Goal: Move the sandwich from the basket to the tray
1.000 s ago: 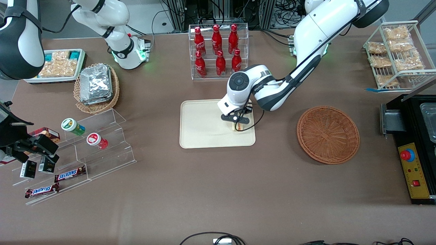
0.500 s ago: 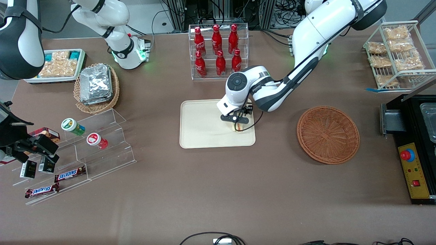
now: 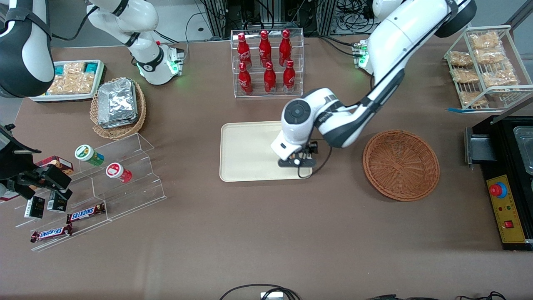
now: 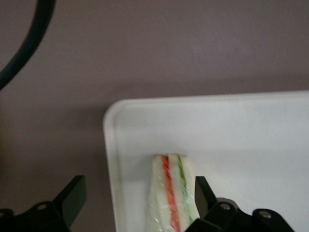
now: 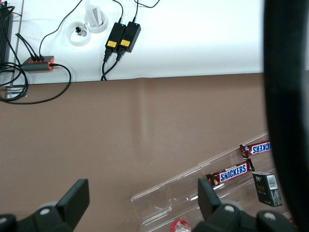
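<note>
I'm seeing the tray (image 3: pixel 245 152) at frame centre, the empty basket (image 3: pixel 401 164) to its right. The gripper (image 3: pixel 296 161) is now lifting off with fingers (image 4: pixel 72 198) spread wide, leaving the sandwich (image 4: pixel 172 198) in the tray's corner.

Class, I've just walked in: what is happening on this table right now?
The working arm's pincer hovers open over the corner of the cream tray nearest the front camera and the brown wicker basket. The sandwich lies on the tray between the spread fingers, apparently released. The basket holds nothing.
</note>
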Robot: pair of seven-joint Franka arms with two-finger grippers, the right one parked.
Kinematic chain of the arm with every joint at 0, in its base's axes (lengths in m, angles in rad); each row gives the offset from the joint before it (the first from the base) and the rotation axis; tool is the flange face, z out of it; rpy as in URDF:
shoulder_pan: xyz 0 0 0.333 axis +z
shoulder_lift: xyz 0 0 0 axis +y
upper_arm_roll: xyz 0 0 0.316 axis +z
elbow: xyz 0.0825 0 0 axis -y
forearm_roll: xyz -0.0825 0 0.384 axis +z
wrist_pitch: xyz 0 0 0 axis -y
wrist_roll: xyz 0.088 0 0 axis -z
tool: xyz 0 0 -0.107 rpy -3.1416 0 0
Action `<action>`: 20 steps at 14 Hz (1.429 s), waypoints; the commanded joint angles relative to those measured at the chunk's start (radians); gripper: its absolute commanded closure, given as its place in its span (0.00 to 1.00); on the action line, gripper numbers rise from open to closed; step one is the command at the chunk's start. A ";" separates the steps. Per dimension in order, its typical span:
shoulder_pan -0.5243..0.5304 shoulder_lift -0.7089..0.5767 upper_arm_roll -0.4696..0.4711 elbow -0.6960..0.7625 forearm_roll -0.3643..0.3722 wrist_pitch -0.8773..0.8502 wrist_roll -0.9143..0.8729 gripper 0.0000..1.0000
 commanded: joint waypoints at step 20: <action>0.432 -0.428 0.204 0.240 -0.341 -0.657 0.825 0.00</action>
